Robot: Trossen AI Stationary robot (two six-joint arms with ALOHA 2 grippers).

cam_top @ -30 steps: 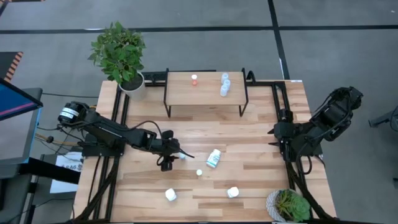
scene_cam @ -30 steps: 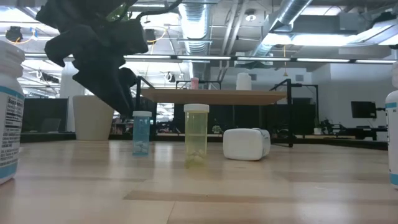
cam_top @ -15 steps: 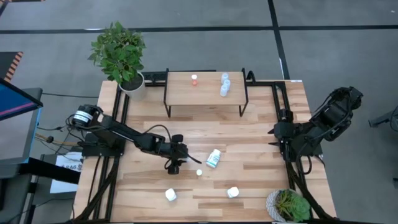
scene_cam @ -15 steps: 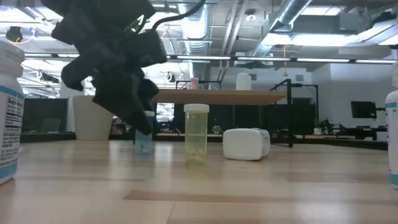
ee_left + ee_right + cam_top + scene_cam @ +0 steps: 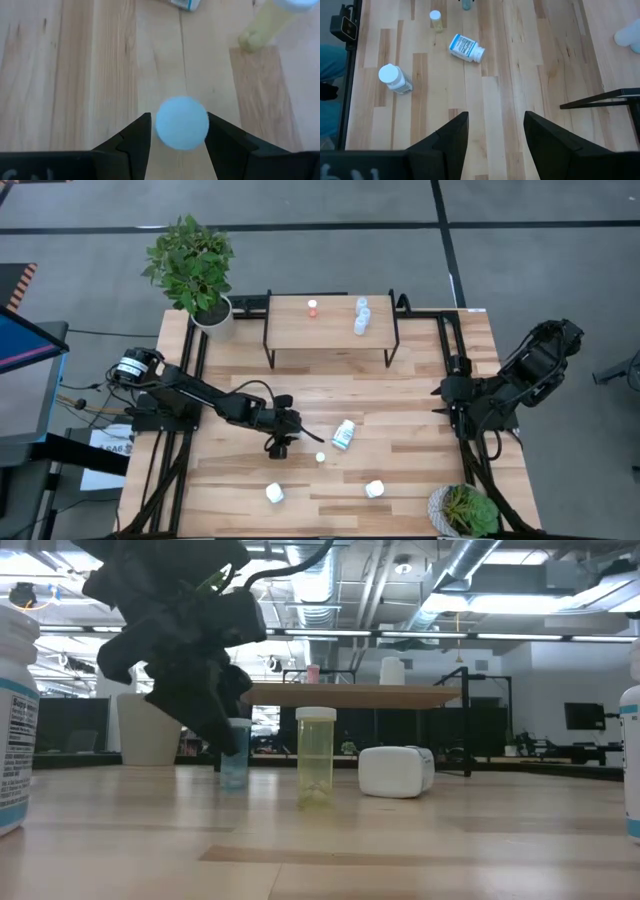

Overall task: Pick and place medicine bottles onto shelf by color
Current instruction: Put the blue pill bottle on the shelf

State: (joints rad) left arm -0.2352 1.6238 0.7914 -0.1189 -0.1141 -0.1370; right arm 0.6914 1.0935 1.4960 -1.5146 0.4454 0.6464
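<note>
Left claw (image 5: 176,145) stood over mid-tabletop (image 5: 420,410), fingers apart either side of the upright light-blue-capped bottle (image 5: 182,122), not yet clamped. Bottle's long axis vertical. Shelf (image 5: 330,335) lay toward 12 o'clock. Right claw (image 5: 492,132) waited, open.

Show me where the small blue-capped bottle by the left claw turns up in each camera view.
High view: hidden under the left claw, mid-table.
Low view: blue-capped bottle, left of centre, partly behind the claw.
Left wrist view: its round cap between the open fingers.
Right wrist view: at the top edge.
Shared landmark: the yellow bottle standing beside it.
</note>
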